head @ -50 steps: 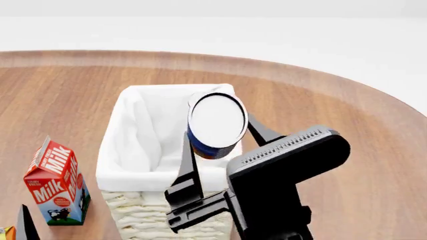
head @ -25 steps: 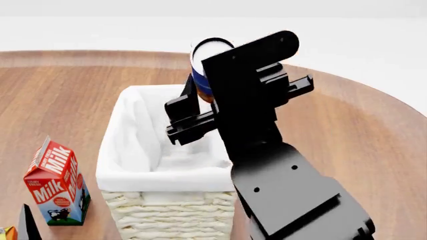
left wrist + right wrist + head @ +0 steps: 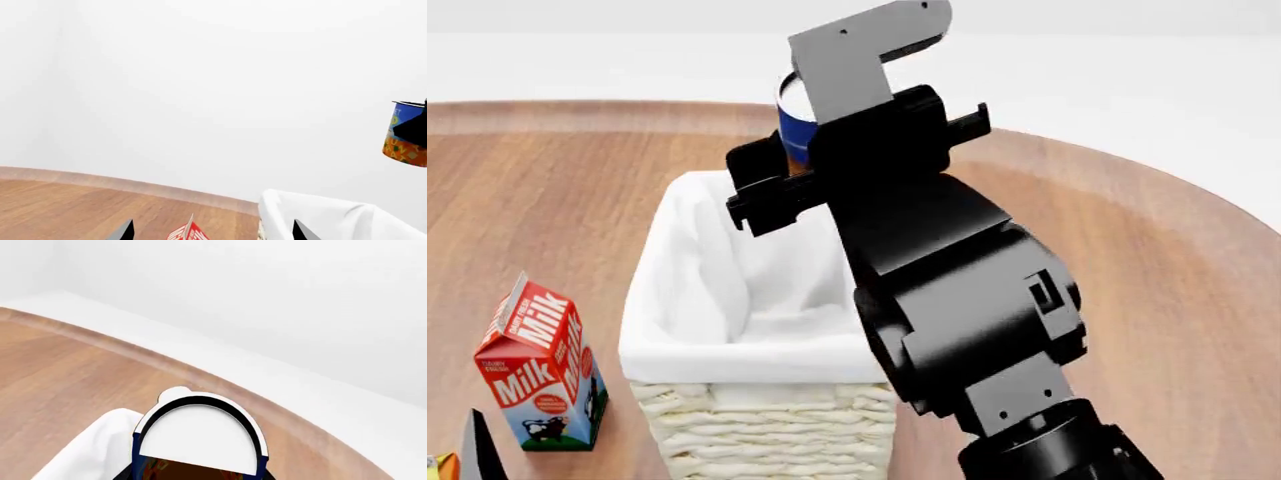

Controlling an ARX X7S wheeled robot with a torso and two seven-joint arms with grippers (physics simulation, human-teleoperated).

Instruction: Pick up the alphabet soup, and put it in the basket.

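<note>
Right claw [image 3: 790,150] grips the soup can [image 3: 794,128] high over the basket's [image 3: 754,345] far rim; release now and it might bounce out onto the worktop [image 3: 1121,260].

Right hand [image 3: 790,150] holds alphabet soup [image 3: 795,128] above basket [image 3: 714,345].

The right arm [image 3: 961,290] is built of matte black, blocky segments with rounded joints.
</note>
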